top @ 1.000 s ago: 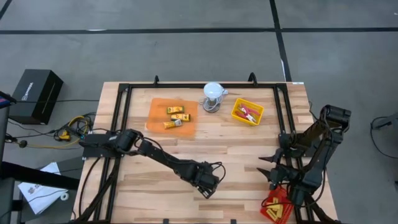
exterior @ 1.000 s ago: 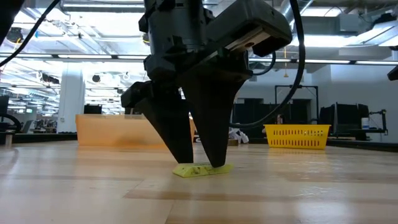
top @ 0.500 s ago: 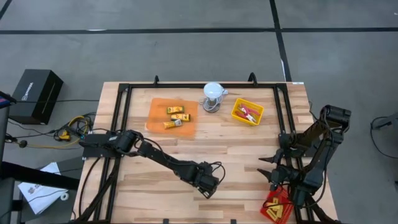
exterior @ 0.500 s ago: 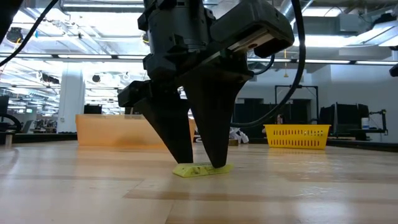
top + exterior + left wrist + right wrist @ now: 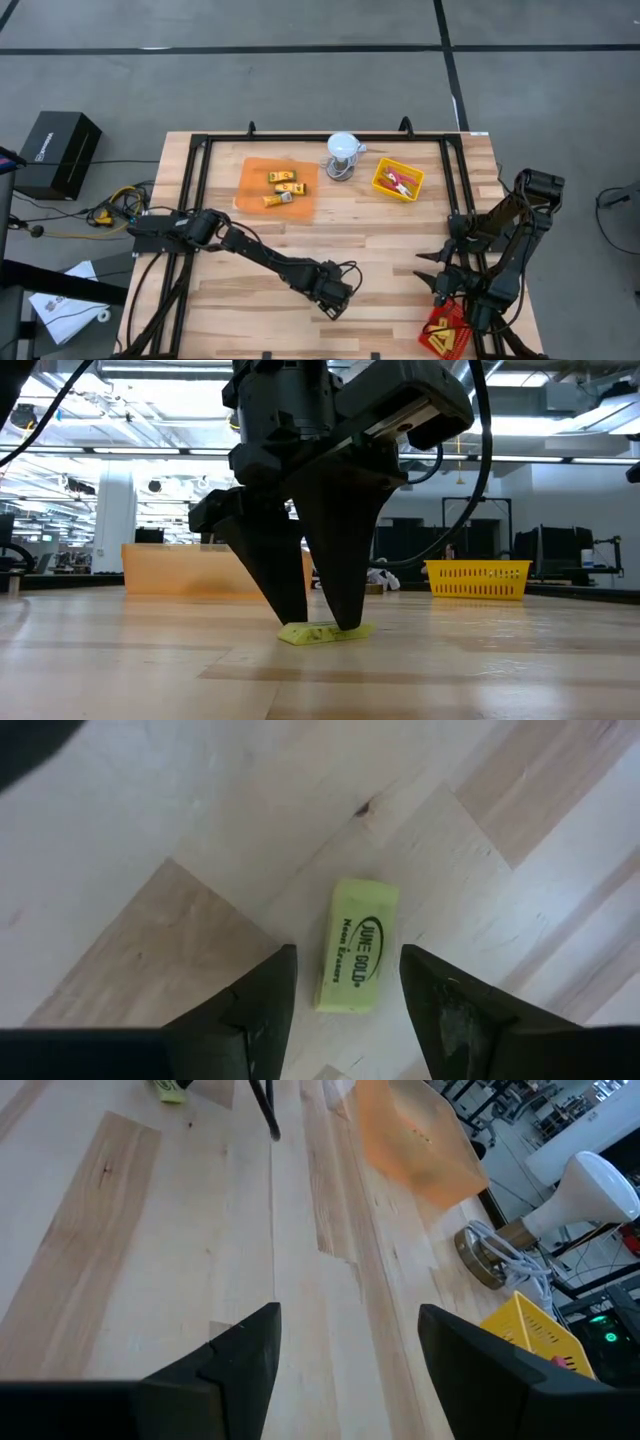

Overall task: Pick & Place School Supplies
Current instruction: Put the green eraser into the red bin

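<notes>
Item: small yellow-green rectangular rubber eraser (image 5: pixel 356 946) with dark printed lettering, lying flat on the pale wooden plank surface (image 5: pixel 380 250), lower centre of the high view.
Left pincer (image 5: pixel 345 982): spread, both dark fingers down at the surface with the eraser between them; in the low view one tip seems to rest at the eraser's edge.
Right pincer (image 5: pixel 348 1342): spread, holding nothing, waiting at the lower right of the high view.
Handling: probably light, slightly soft and grippy, unlikely to slip or break; being flat, it may tip if caught high.
Where to hold: across the two long sides, near the middle, low against the surface.
Other supplies: yellow packets on the orange tray (image 5: pixel 305 170), upper centre.
</notes>
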